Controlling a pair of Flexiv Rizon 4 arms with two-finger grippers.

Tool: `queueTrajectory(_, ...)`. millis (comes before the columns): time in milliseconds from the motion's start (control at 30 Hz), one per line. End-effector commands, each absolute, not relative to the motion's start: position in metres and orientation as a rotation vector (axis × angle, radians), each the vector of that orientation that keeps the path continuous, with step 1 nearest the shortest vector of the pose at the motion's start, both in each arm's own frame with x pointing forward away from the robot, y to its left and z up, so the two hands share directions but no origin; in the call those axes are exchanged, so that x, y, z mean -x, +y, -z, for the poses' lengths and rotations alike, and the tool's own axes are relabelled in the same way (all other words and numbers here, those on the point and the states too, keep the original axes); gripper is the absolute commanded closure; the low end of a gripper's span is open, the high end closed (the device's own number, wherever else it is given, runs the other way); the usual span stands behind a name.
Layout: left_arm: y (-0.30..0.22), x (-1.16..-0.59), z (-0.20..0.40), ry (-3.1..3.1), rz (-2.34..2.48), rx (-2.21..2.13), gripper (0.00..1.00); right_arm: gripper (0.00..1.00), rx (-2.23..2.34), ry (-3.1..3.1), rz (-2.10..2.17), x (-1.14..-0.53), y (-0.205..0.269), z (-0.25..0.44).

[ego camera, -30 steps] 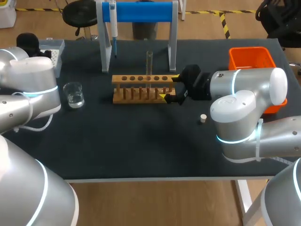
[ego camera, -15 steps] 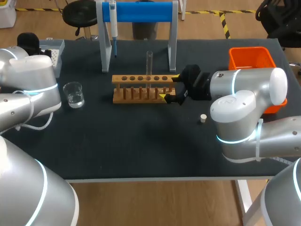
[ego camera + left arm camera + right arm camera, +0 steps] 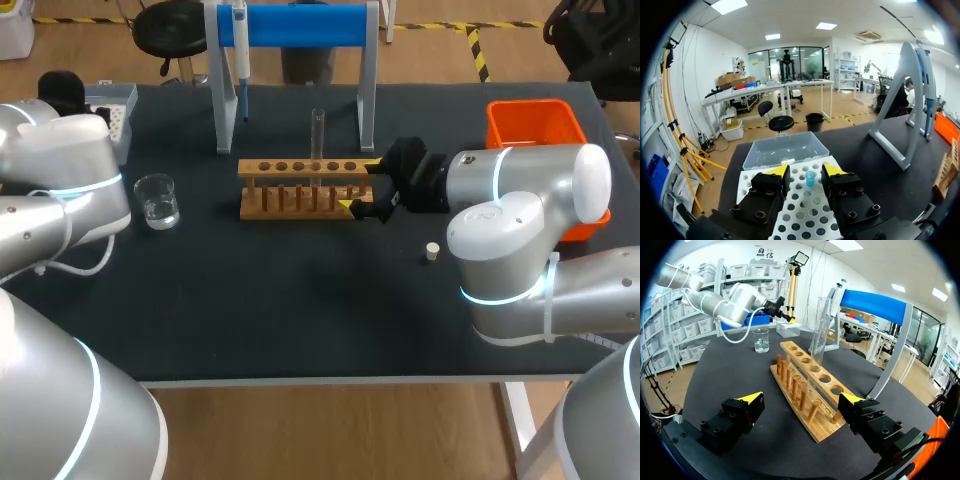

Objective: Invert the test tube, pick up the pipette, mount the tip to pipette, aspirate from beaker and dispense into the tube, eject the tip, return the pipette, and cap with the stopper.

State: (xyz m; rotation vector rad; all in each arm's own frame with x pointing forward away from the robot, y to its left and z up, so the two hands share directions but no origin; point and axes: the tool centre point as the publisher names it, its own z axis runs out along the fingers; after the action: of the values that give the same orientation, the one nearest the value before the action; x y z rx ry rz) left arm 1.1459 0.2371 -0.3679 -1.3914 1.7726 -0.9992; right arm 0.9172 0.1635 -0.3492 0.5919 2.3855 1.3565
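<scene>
Wooden rack end between spread right pincer; contact unclear.

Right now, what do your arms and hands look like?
The left arm and right arm are silver-grey, with rounded joints and glowing pale-blue rings; a white cable loops off the left arm. The left hand and right hand are black, blocky, bolted, each with two yellow-tipped fingers.

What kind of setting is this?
Probably a mock chemistry bench: a wooden test tube rack holding a clear glass tube, a small glass beaker, and a white pipette hung on a blue-barred stand.
</scene>
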Motion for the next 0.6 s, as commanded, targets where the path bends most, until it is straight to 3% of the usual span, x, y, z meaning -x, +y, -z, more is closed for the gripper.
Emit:
queueTrajectory(33,0.2375,-1.1490,0.3702,1.778,0.999,1.391,0.61,0.00,-0.592,2.389,-1.354,-0.9173,0.1630,0.3485)
queueTrajectory(600,0.2376,-1.1492,0.3712,1.784,1.000,1.385,0.73,0.00,-0.592,2.389,-1.354,-0.9173,0.1630,0.3485)
